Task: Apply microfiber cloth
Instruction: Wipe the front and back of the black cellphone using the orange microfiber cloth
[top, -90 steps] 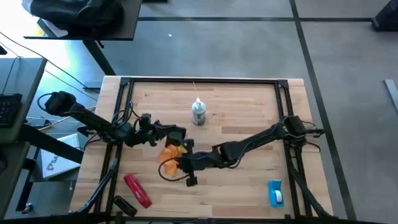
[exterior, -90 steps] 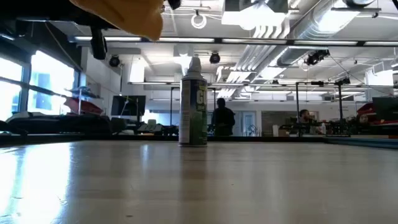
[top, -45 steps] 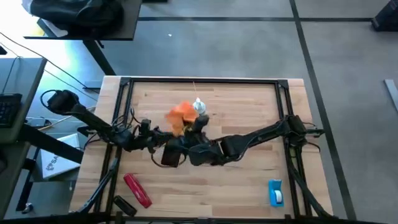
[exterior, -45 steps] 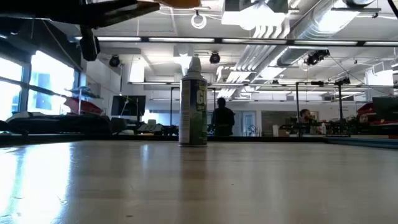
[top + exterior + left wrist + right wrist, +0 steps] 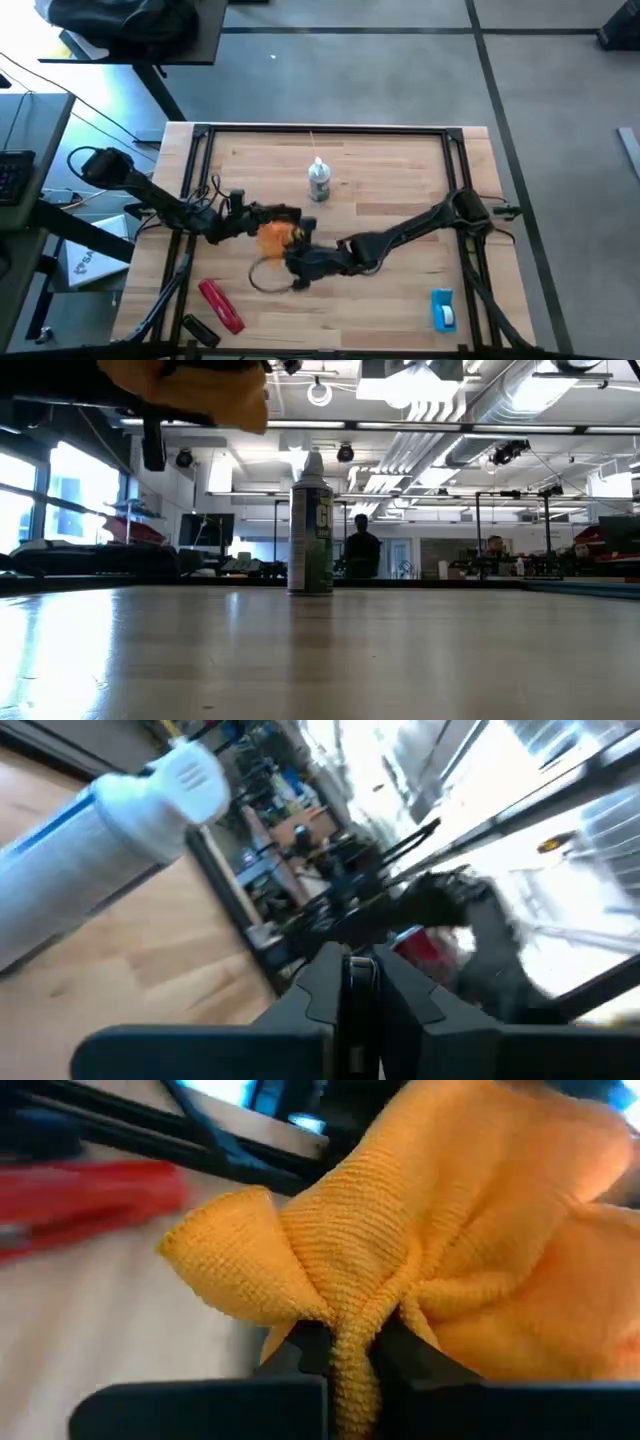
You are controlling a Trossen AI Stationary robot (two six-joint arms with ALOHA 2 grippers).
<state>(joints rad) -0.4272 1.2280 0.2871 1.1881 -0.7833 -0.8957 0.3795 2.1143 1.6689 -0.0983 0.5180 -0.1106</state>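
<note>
High view: microfiber cloth point(image 5: 275, 235) sits mid-surface between both grippers, near the spray can point(image 5: 318, 181).

Low view: cloth hangs raised above the surface point(image 5: 320, 660).

Left wrist view: left gripper point(image 5: 360, 982) fingers pressed together, nothing between them.

Right wrist view: right gripper point(image 5: 345, 1355) fingers clenched on a fold of the cloth; red tool point(image 5: 80, 1200) beyond.

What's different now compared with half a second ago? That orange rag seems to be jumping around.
The microfiber cloth, pinched in the right gripper, has swung back from beside the spray can toward the table's front left, near the left gripper. In the low view it hangs at top left again. The spray can, red tool and blue object have not moved.
</note>
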